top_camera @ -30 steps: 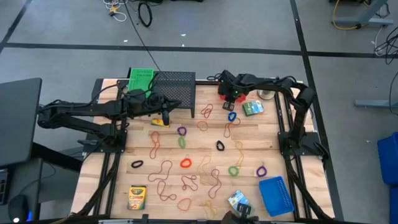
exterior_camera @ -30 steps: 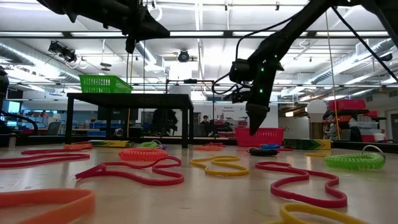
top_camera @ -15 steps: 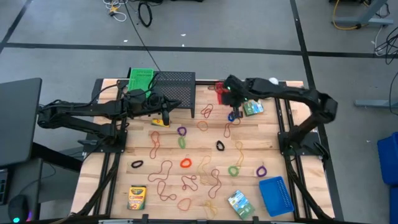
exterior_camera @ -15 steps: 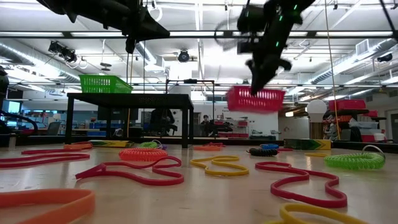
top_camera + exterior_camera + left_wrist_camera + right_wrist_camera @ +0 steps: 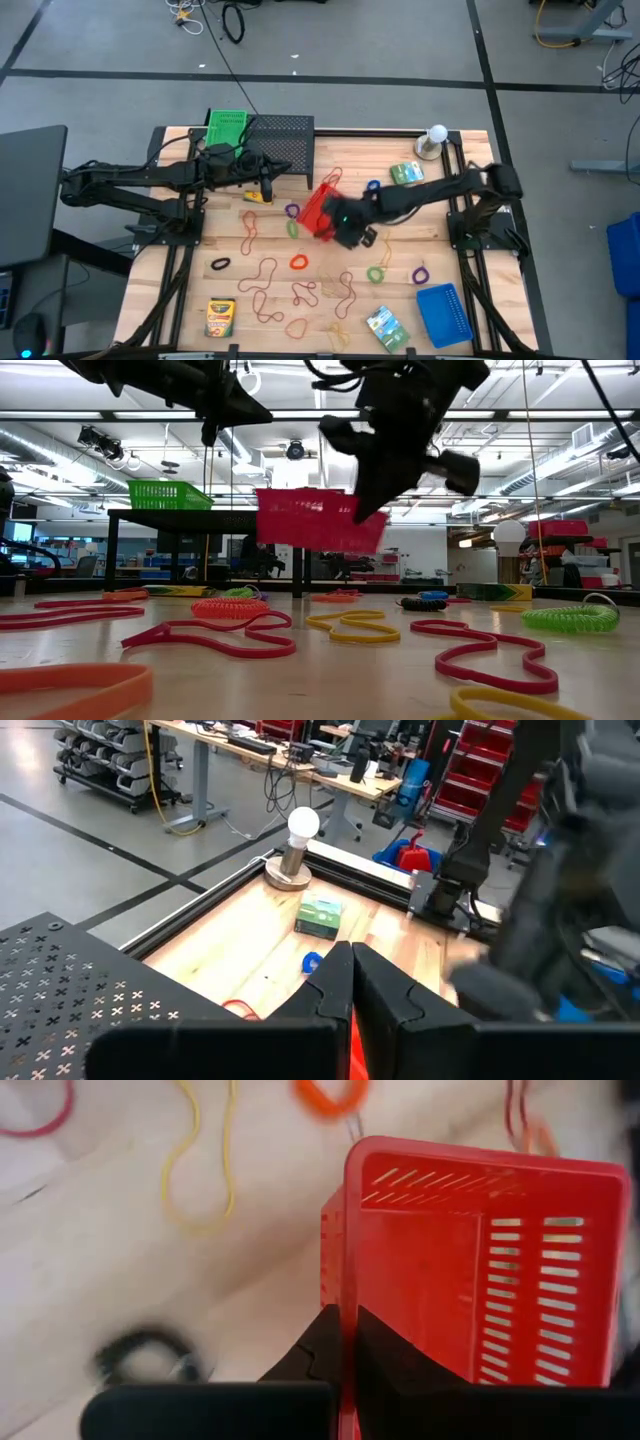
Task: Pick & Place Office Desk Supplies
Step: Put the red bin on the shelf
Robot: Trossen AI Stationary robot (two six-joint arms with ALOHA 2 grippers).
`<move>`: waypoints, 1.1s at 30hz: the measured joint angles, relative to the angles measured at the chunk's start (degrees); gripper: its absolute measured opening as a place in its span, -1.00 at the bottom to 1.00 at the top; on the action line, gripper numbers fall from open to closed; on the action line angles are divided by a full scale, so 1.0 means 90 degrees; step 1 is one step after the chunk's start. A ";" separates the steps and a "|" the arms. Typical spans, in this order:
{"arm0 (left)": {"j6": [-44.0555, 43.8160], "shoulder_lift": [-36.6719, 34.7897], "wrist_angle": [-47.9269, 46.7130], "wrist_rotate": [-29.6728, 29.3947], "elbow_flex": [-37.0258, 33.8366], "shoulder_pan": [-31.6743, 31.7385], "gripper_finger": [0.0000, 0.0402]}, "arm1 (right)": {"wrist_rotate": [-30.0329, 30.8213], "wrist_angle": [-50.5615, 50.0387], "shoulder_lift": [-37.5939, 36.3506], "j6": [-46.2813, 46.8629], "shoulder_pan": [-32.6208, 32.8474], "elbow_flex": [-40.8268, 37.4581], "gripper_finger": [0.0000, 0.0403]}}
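Your right gripper point(image 5: 345, 228) was over the middle of the table, its fingers pinched together on the rim of a red slotted basket point(image 5: 320, 210). In the low view that basket point(image 5: 315, 520) hung clear of the wood, tilted a little, with the gripper point(image 5: 375, 480) above it. The right wrist view showed the two dark fingers point(image 5: 330, 1345) closed on the basket's wall point(image 5: 480, 1280), with the table below it.

Your left gripper point(image 5: 264, 185) waited near the far left of the table, just beside the black wire-mesh rack point(image 5: 282, 145), its fingers point(image 5: 335, 982) pressed together on nothing. A green basket point(image 5: 227, 127) stood on top of the rack at the far edge.

The supplies lay scattered on the wooden table point(image 5: 440, 215). Rubber-band loops covered the middle and near part: a purple one point(image 5: 292, 211) just beside the red basket, an orange one point(image 5: 298, 262) nearer you, a black one point(image 5: 219, 264) towards the left side, a green one point(image 5: 376, 272) and another purple one point(image 5: 420, 274) towards the right. A crayon box point(image 5: 220, 317) lay at the near left corner. One green packet point(image 5: 405, 173) lay at the far right, near the white ball on its round base point(image 5: 435, 140), and a second packet point(image 5: 384, 325) lay at the near edge beside a blue basket point(image 5: 444, 313).
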 joint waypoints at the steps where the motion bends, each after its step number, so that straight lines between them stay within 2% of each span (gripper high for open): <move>1: 0.0002 0.0000 -0.0045 0.0002 0.0000 0.0000 -0.96 | -0.0005 0.0089 0.0090 -0.0219 0.0058 0.0000 -0.95; 5: 0.0053 0.0000 -0.0252 0.0187 0.0000 -0.0002 -0.96 | 0.0057 0.0225 0.0392 -0.0863 0.0173 0.0000 -0.95; 11: 0.0096 0.0000 -0.0316 0.0488 0.0000 -0.0017 -0.96 | 0.0186 0.0008 0.0501 -0.1272 0.0159 0.0002 -0.95; 20: -0.0167 0.0000 -0.0499 0.0611 0.0000 -0.0019 -0.96 | 0.0096 -0.0157 0.0665 -0.2367 0.0046 0.0002 -0.95; 25: -0.0190 0.0000 -0.0621 0.0605 0.0000 -0.0095 -0.96 | 0.0210 0.0281 0.0852 -0.2659 0.0012 0.0012 -0.94; 28: -0.0217 0.0000 -0.0693 0.0610 0.0000 -0.0178 -0.95 | 0.0277 0.0465 0.0875 -0.2412 0.0060 0.0007 -0.86; 33: -0.0129 0.0000 -0.0886 0.0714 0.0000 -0.0223 -0.92 | 0.0503 0.0637 0.0870 -0.1730 0.0276 0.0007 -0.57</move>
